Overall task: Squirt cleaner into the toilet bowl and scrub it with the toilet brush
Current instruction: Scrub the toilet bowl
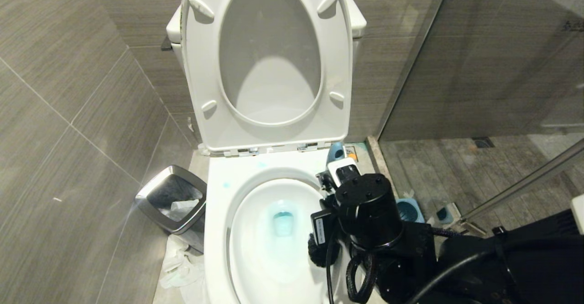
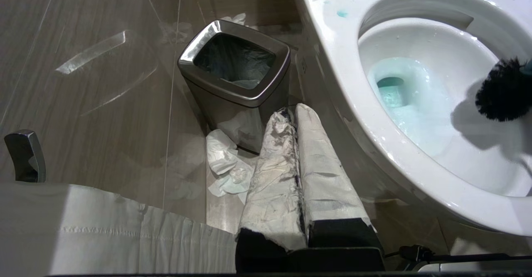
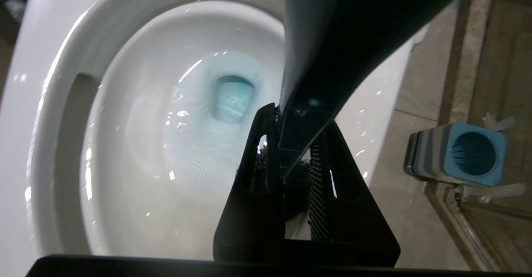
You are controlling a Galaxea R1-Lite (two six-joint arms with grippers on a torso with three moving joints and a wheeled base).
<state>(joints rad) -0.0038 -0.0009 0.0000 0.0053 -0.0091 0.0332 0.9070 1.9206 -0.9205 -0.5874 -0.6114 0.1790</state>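
Over toilet bowl (image 1: 219,231), right side: right gripper (image 3: 291,164) clamped on toilet brush (image 2: 505,90) handle. Handle axis ran down from claw; bristle head hung below, inside right wall, apart from cleaner (image 1: 283,222) pooled centre-left. Left gripper (image 2: 297,160) shut, parked low beside bowl's left.

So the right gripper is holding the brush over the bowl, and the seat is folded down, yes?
Not quite: the seat stands raised against the tank, as the head view shows. The right gripper does hold the toilet brush over the toilet bowl.

Bright overhead light, glare on glossy ceramic.
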